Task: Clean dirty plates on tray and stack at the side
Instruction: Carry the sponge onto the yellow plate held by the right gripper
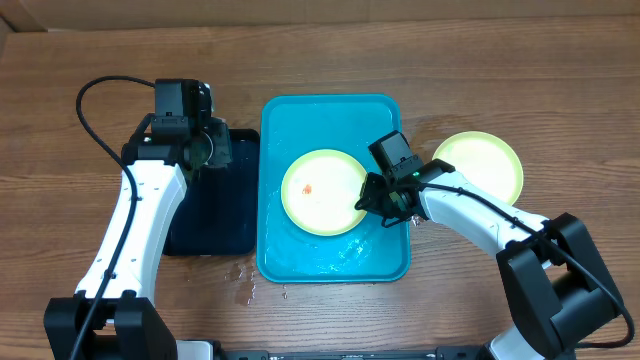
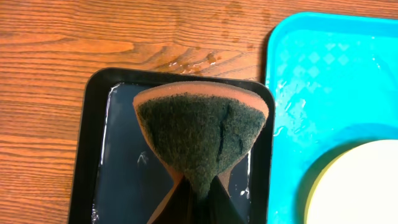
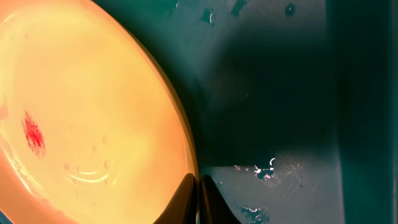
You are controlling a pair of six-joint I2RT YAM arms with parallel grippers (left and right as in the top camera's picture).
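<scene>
While the plate (image 1: 322, 190) lies on the tray (image 1: 300, 258), the right end effector (image 1: 369, 200) seemingly pinches its rim.

A brown wood-grain tabletop (image 1: 80, 50) carries everything. At its middle lies a turquoise tray (image 1: 330, 112), long side running front to back. A narrower black tray (image 1: 215, 225) lies just beside its left edge. Right of the turquoise tray, apart from it, a yellow-green plate (image 1: 485, 165) sits flat on the wood. Water drops (image 1: 243, 280) spot the wood off the turquoise tray's near left corner.
</scene>
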